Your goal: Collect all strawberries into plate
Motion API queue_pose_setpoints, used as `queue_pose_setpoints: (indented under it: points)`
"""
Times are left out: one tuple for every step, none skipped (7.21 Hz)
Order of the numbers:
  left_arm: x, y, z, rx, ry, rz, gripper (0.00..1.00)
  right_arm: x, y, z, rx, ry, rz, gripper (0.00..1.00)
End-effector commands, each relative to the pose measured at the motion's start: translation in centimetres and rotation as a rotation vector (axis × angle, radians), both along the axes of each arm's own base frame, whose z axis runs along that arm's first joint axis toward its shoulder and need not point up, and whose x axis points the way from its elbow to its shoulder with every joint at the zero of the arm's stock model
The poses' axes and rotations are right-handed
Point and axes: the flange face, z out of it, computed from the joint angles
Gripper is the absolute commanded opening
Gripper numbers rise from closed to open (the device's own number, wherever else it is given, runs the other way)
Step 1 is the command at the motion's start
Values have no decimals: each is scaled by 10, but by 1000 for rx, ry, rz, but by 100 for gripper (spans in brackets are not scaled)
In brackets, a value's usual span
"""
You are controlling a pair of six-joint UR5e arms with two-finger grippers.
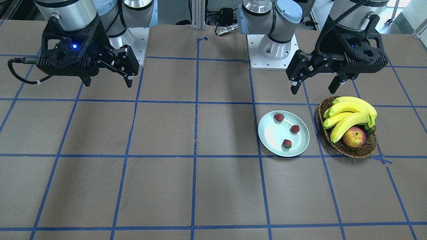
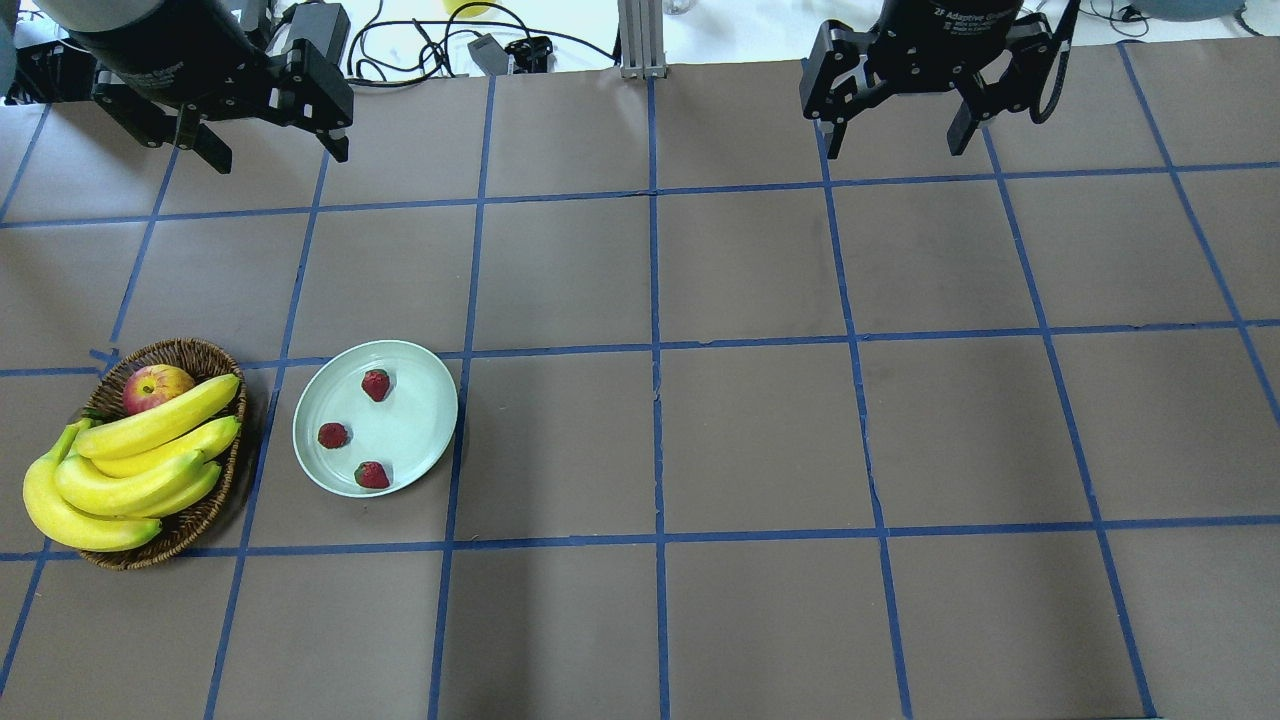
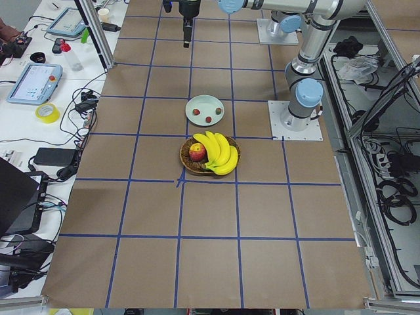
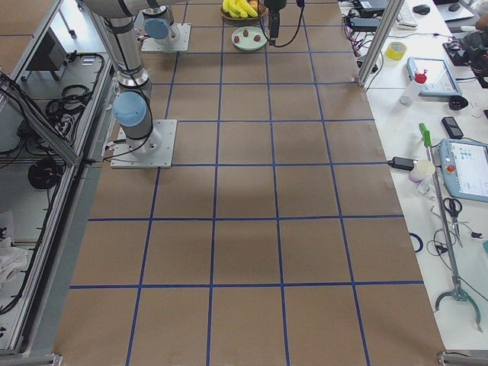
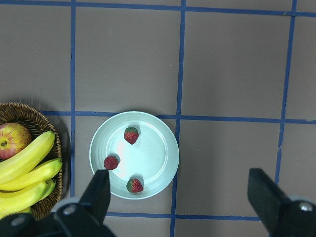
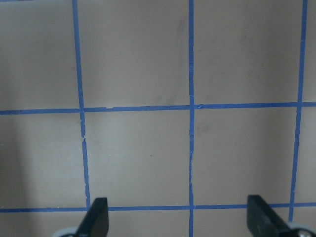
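Three strawberries (image 2: 376, 384) lie apart from one another inside the plate (image 2: 438, 398), which sits just beside a basket (image 2: 190, 350) holding bananas (image 2: 150, 430) and an apple (image 2: 152, 385). The left gripper (image 2: 278, 155) hangs above the table, fingers spread and empty. The right gripper (image 2: 897, 148), well apart, is likewise spread wide.

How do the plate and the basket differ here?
The plate is pale and smooth; the basket is brown wicker. The plate holds three strawberries; the basket holds bananas and an apple. Both are round, similar in width, side by side.
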Motion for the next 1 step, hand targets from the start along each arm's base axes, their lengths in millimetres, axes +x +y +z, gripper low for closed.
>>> queue_pose_setpoints:
  points:
    - [0,0,-2,3,1,0,100,1,-4,3,-41,-4,-4,100]
